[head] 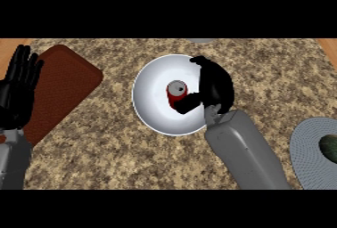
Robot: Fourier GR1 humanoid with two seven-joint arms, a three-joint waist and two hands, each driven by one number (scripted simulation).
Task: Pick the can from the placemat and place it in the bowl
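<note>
Over the white bowl (154,111), near the middle of the view, the right hand (216,87) hangs with its fingers opened away from the red can (175,93) and only the thumb still at its side. The can stands upright inside the bowl, its silver top facing up, just to the left of the palm, and the thumb crosses the can's lower side. The right forearm (244,151) runs from the hand down to the lower edge. At the left edge the left hand (18,87) rests open, fingers straight and pointing up, partly over the brown placemat (69,82). The placemat lies tilted on the speckled stone tabletop (118,156). At the right edge a grey plate (306,151) carries a dark green object (329,147).
</note>
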